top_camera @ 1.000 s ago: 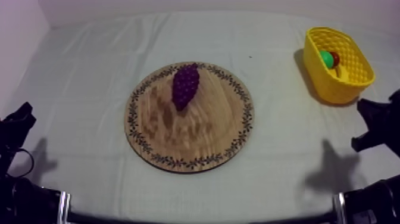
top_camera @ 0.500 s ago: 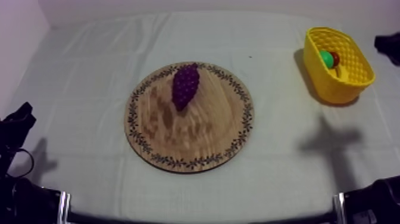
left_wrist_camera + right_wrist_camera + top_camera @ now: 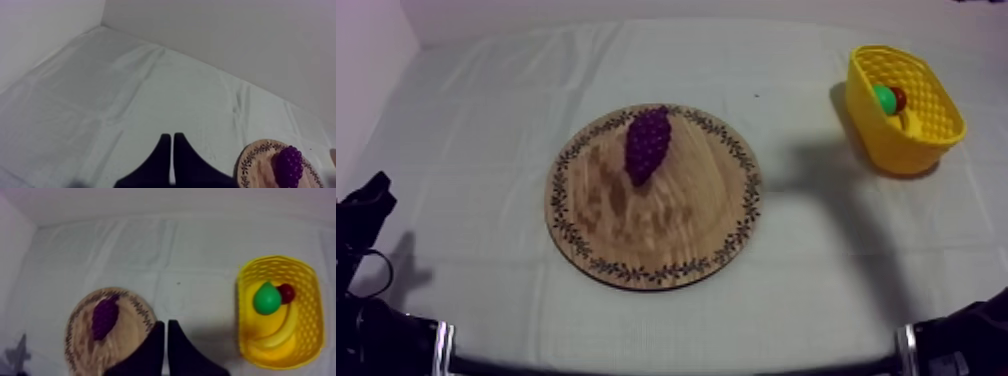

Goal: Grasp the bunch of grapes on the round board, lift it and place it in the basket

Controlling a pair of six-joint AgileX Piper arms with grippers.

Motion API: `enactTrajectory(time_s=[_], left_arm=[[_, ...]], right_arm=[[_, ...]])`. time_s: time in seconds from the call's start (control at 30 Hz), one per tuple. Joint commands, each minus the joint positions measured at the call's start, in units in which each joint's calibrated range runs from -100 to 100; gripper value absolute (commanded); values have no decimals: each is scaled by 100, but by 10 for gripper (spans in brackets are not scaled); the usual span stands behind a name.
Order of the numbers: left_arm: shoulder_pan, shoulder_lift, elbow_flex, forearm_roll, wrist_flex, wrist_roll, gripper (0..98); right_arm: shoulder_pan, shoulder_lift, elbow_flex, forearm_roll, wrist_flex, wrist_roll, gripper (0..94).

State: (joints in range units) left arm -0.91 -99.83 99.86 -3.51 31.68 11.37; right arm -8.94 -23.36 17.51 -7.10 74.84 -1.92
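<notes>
No text, label, brand, number or sign could be read in any view. The only marking was the leafy pattern round the rim of the board, and it carried no letters or figures.
</notes>
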Motion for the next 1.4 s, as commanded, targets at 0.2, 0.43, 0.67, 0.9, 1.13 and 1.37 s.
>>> enactTrajectory(time_s=[0.2, 0.43, 0.67, 0.9, 1.13, 1.37], left_arm=[[0, 0, 3, 2, 1, -2, 0], [0, 0, 3, 2, 1, -2, 0], [0, 0, 3, 2, 1, -2, 0], [0, 0, 3, 2, 1, -2, 0], [0, 0, 3, 2, 1, -2, 0], [0, 0, 3, 2, 1, -2, 0]], right_arm=[[-1032, 1813, -1387, 123, 429, -526, 16], [-1522, 2840, -1924, 179, 431, -806, 25], [-1799, 3544, -2220, 269, 264, -1113, 427], [-1879, 4194, -2566, 184, 274, -1255, 724], [-1946, 4963, -2830, 220, 174, -1366, 785], [-2010, 5840, -3287, 286, 109, -1498, 793]])
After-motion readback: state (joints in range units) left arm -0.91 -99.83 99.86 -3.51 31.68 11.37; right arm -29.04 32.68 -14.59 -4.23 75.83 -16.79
